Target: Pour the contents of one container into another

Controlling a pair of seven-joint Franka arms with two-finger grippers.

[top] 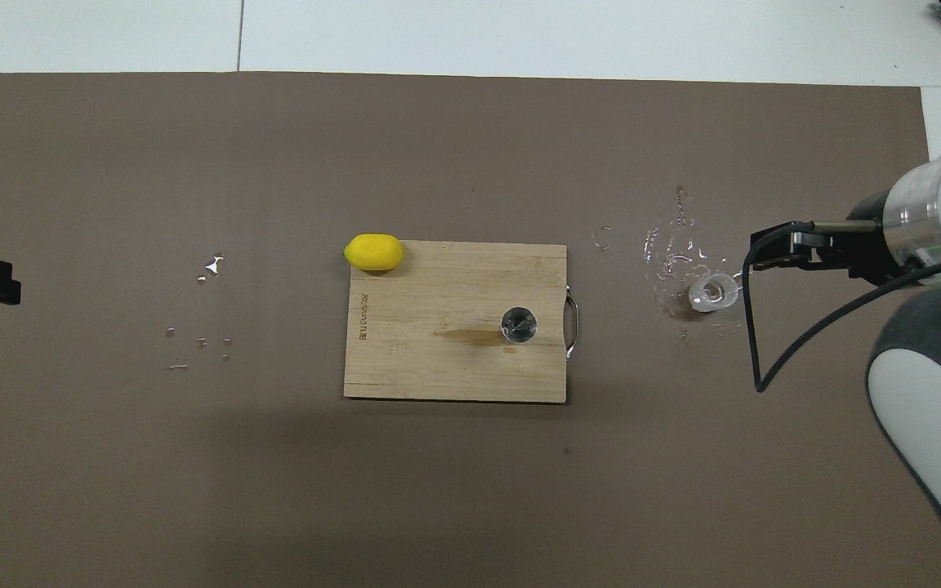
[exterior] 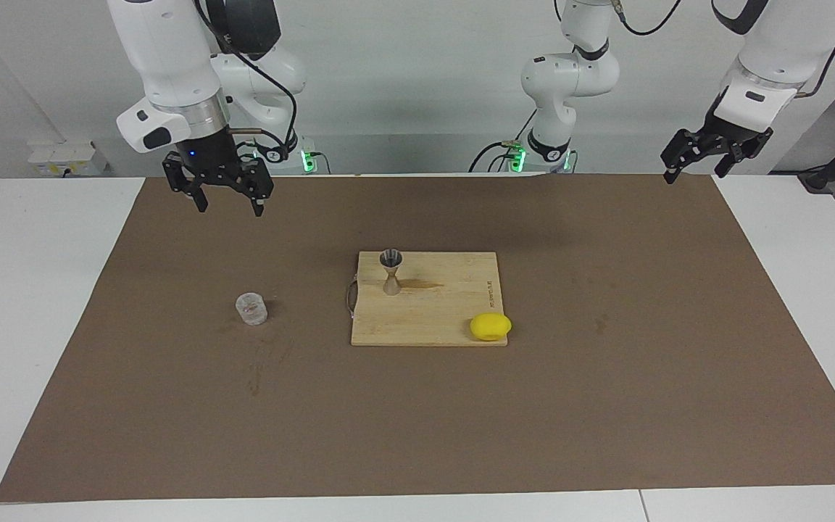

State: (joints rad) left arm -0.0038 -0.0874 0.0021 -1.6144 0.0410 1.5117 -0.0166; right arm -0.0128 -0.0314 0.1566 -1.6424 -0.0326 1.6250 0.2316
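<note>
Two containers stand apart — clear glass cup [exterior: 251,309] on the brown mat [exterior: 417,406], metal jigger [exterior: 391,271] upright on the cutting board [exterior: 432,312].
The cup is short, cylindrical, toward the right arm's end; droplets [top: 671,245] ring it. A lemon [exterior: 491,327] sits at the board's corner. Right tool [exterior: 227,201] and left tool [exterior: 700,168] hang raised over the mat's right and left ends — both with jaws spread, empty. Wide bare mat surrounds the board.
</note>
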